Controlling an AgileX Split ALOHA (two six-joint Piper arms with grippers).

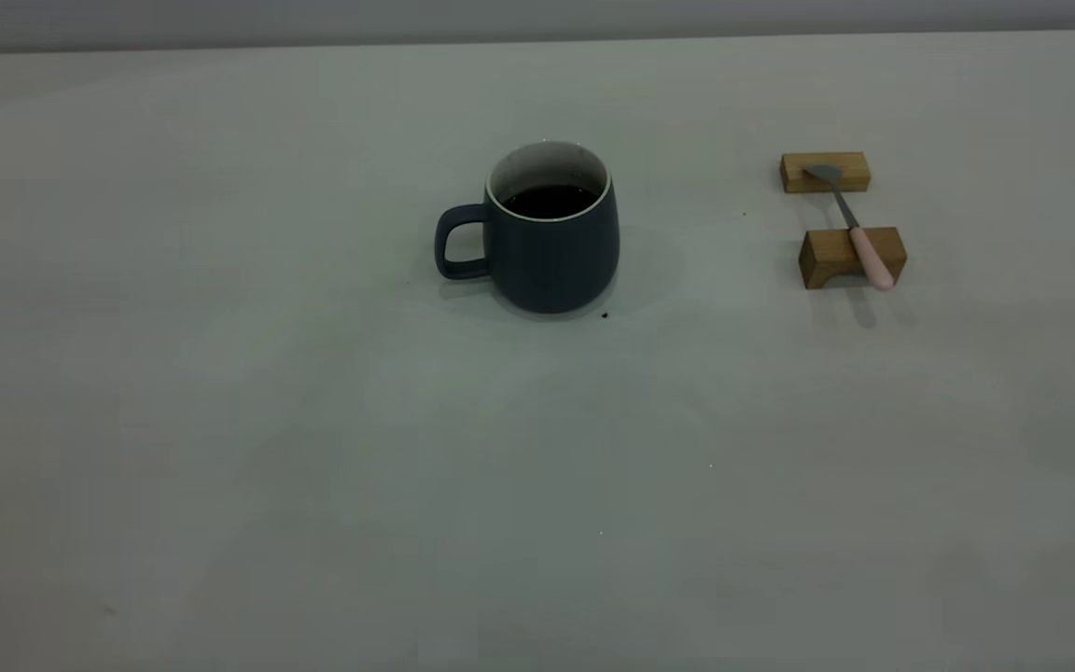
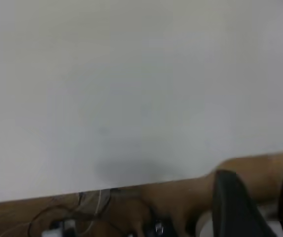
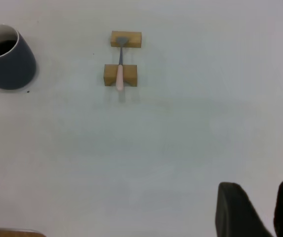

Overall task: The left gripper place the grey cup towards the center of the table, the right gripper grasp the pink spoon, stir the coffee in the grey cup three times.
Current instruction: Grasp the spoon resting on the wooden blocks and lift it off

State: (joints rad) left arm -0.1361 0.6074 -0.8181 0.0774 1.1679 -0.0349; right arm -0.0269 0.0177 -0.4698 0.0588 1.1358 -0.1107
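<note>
The grey cup stands upright near the middle of the table, its handle toward the left side. Dark coffee fills it partway. To the right, the pink spoon lies across two wooden blocks, bowl on the far one, pink handle on the near one. Neither gripper appears in the exterior view. In the right wrist view the cup and spoon lie far from my right gripper, which is open and holds nothing. My left gripper is partly closed beyond the table's edge, most likely with something in it.
The far tan block and the near notched block carry the spoon. A small dark speck lies by the cup's base. In the left wrist view, cables and brown floor show beyond the table edge.
</note>
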